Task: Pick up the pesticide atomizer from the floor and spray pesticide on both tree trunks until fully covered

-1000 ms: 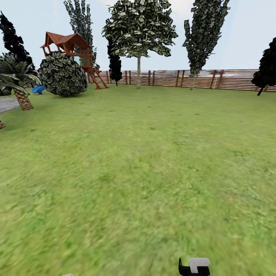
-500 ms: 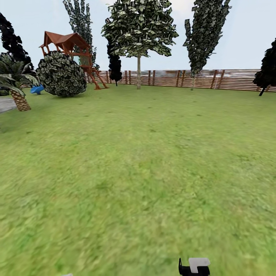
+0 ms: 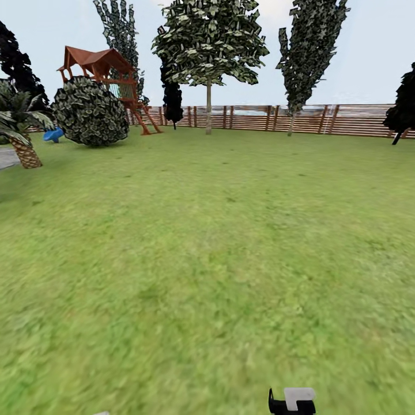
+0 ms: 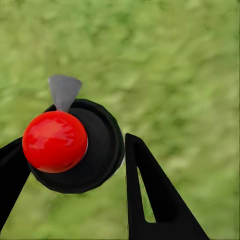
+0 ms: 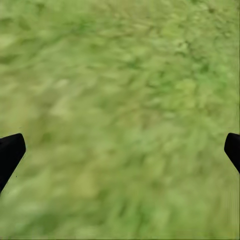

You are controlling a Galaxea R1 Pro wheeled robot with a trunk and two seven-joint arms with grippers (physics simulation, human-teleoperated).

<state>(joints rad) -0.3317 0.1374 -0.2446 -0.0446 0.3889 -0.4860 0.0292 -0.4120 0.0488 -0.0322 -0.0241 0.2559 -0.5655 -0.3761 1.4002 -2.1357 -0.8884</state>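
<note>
Head view, lawn: open grass (image 3: 207, 259) runs unbroken from the robot out to the fence (image 3: 300, 119), so there is plenty of free room to roll forward.
Head view, fence line: a leafy tree with a thin pale trunk (image 3: 208, 106) stands just before the fence, a second slim tree (image 3: 291, 118) further along it, and a dark cypress (image 3: 172, 98) between the first and the playhouse.
Head view, away from the fence: a round bush (image 3: 90, 111) sits in front of a red-brown playhouse (image 3: 104, 69); a palm (image 3: 23, 135) marks that edge of the lawn beside a grey paved patch (image 3: 7, 157).
Head view, trunks: no thick grey-beige trunk is in sight here; I judge the robot is in transit, looking for them.
Head view, near edge: a black and white piece of the robot (image 3: 292, 400) pokes in; too little to name.
Left wrist view, atomizer: the atomizer (image 4: 75, 145) is seen from above, red top (image 4: 55, 141) and grey nozzle (image 4: 64, 91), off the floor.
Left wrist view, left gripper: left gripper (image 4: 70, 165) is clamped on the bottle's sides, one finger (image 4: 150, 195) against its rim, likely to carry it upright.
Right wrist view, right gripper: right gripper (image 5: 120, 150) is spread wide and empty, tips far apart over blurred grass.
</note>
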